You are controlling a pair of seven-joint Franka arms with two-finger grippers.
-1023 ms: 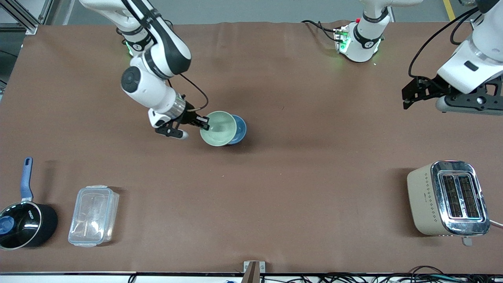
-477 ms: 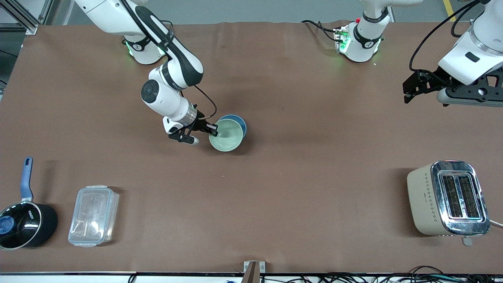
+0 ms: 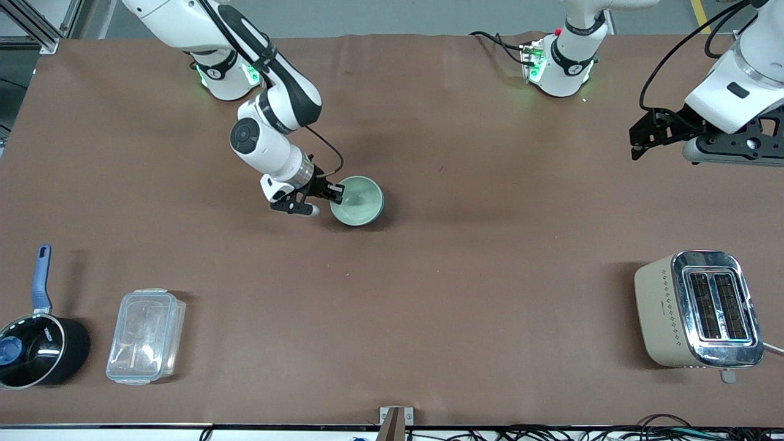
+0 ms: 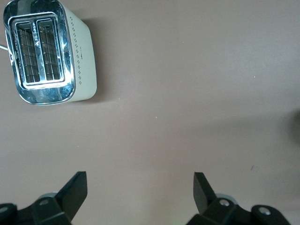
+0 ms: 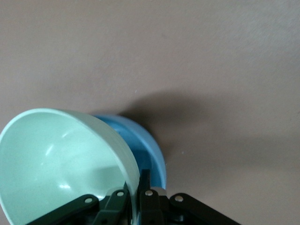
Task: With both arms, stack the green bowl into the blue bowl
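The green bowl (image 3: 358,200) sits in the blue bowl (image 3: 380,205), of which only a thin rim shows in the front view. My right gripper (image 3: 336,194) is shut on the green bowl's rim at the side toward the right arm's end of the table. In the right wrist view the green bowl (image 5: 61,159) is tilted inside the blue bowl (image 5: 150,150), with my right gripper (image 5: 138,194) pinching its wall. My left gripper (image 3: 637,142) is open and empty, held in the air over the left arm's end of the table, and shows over bare mat in the left wrist view (image 4: 139,187).
A cream toaster (image 3: 698,309) stands near the front camera at the left arm's end, also in the left wrist view (image 4: 47,51). A clear lidded box (image 3: 146,335) and a black saucepan (image 3: 33,346) with a blue handle stand at the right arm's end.
My right gripper has carried the green bowl over the blue bowl and lowered it in, so the blue bowl is now almost covered. The left arm has barely moved.
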